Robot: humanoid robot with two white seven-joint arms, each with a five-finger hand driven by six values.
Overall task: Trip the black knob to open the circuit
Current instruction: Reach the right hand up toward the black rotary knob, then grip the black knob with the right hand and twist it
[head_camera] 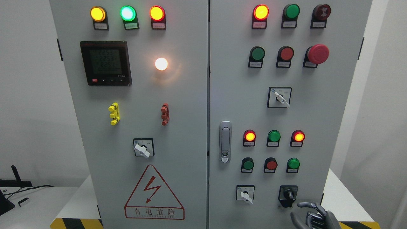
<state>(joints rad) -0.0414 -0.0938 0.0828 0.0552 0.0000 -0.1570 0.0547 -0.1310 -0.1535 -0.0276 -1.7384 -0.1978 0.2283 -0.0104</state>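
— Right hand (313,216) is nearest, coming up at the cabinet's (190,95) bottom right corner, just below the black knob (288,194).

— Why do you hold it there?

— So my fingers (306,205) sit under the knob, near it but not touching. They are loosely curled and apart, gripping nothing. From here, I judge, a short rise puts them around the knob for the twist.

— Where exactly is the knob?

— Low on the right door, near its bottom edge, right of a small white-lever switch (245,193). It has a dark, squarish plate with a stubby round grip at the middle. It looks like hard, smooth plastic, small enough that I expect to pinch it with fingertips rather than wrap it.

— And your hand?

— Grey, jointed, with a dull metal sheen; the index reaches out over the others.

— What surrounds the knob?

— Above it sits a row of three round buttons (271,164), green, red, green, domed and glossy. Higher up come three lamps (274,136), the outer two glowing red-orange. The door is flat, matt grey painted sheet metal. A chrome latch (225,141) stands at its left edge.

— Left hand?

— Out of sight.

— Any risk?

— The knob is close to the door's bottom edge, so my knuckles have little room, and a smooth grip may slip.

— How far along?

— Only the approach, I think; the knob is not yet grasped.
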